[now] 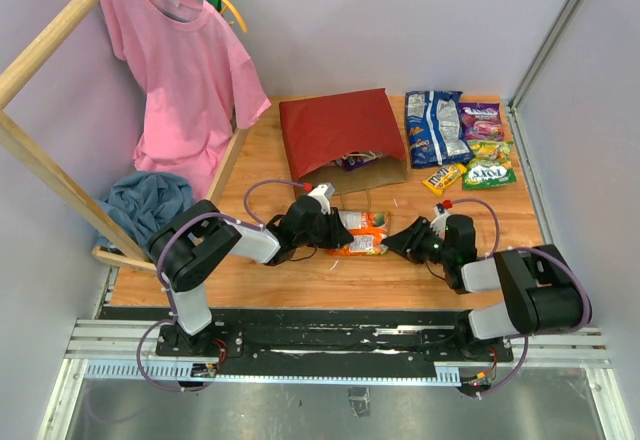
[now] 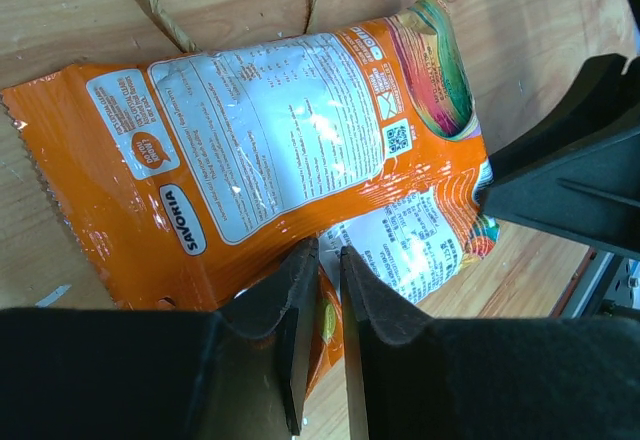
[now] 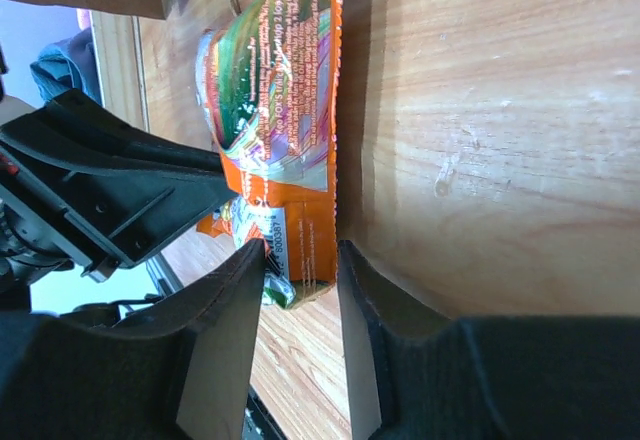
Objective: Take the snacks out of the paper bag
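The red paper bag (image 1: 340, 130) lies flat at the back middle, its brown mouth facing the front with a dark packet just inside. Two orange snack packets (image 1: 362, 232) lie on the wood in front of it, between my grippers. The left gripper (image 1: 335, 228) is shut on the edge of the lower orange packet (image 2: 430, 250), which runs between its jaws (image 2: 328, 252). The upper orange packet (image 2: 250, 150) overlaps it. From the right, the right gripper (image 3: 302, 250) stands open around the sealed end of an orange packet (image 3: 300, 210). More snacks (image 1: 455, 140) lie at the back right.
A pink shirt (image 1: 185, 70) hangs at the back left over a blue cloth heap (image 1: 145, 200) and a wooden frame (image 1: 60, 170). The bag's twisted handles (image 2: 150, 0) lie on the wood by the orange packets. A blue-white cookie bag (image 1: 435, 125) and a yellow pack (image 1: 443, 177) sit right of the bag.
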